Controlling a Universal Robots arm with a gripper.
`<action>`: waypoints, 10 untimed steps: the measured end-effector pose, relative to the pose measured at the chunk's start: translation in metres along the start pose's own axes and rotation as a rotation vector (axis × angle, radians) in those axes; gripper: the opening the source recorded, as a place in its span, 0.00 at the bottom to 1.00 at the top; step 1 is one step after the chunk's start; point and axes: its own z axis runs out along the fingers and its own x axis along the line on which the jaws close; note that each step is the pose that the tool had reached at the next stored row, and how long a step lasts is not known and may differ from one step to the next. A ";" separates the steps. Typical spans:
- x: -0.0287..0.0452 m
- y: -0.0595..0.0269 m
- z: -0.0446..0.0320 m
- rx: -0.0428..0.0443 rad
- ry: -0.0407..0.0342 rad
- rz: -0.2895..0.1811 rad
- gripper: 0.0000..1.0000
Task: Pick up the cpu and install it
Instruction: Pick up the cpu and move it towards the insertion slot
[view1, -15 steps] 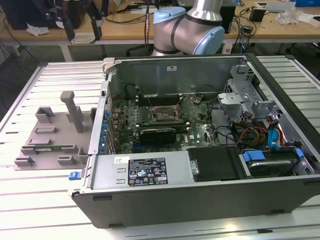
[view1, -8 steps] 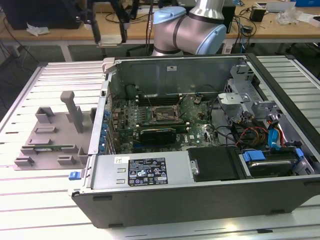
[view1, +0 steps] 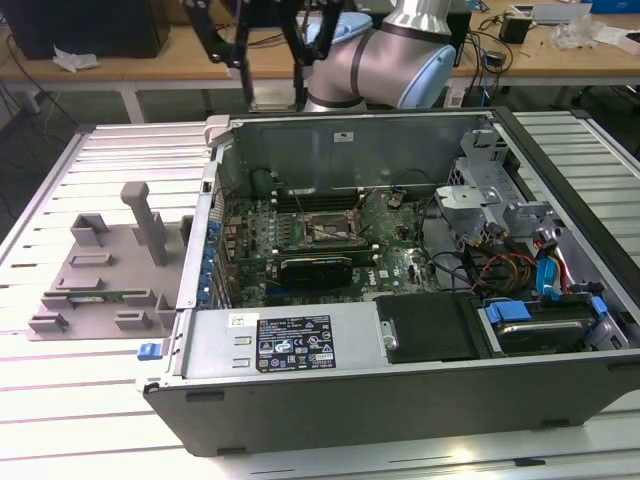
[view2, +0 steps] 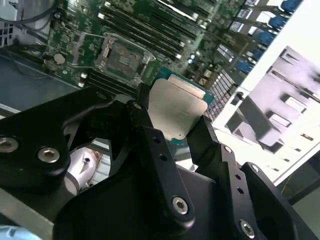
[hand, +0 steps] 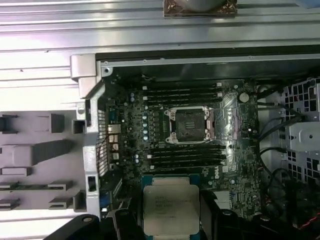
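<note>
Cpu: the cpu is a flat square chip with a pale metal top and a green rim, gripped at two opposite edges with its metal top facing the first wrist view.
Hand: the hand is closed narrowly on the cpu; its black fingers press the chip from either side.
Position of the cpu: it is carried in the air, apart from the socket and not touching it; in the first wrist view a bank of memory slots lies between chip and socket.
Socket: a metal frame around a dark square middle, set on the green motherboard.
Memory slots: long dark rows flank the socket on two opposite sides.
Expansion card: a long black expansion card lies just beside the socket, on the side nearer the exterior view's camera.
Case: the open computer case lies on its side around the socket and board.
Arm: the silver robot arm stands beyond the case's far wall, well apart from the socket.
Fixture: a grey fixture sits outside the case, to the exterior view's left of the socket.
Surface: the slatted metal surface carries case and fixture.
</note>
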 end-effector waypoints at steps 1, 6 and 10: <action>-0.0058 0.0002 0.0030 0.0000 0.0000 0.000 0.55; -0.0250 0.0011 0.0150 0.0001 0.0002 0.000 0.55; -0.0400 0.0017 0.0272 0.0000 0.0006 0.000 0.55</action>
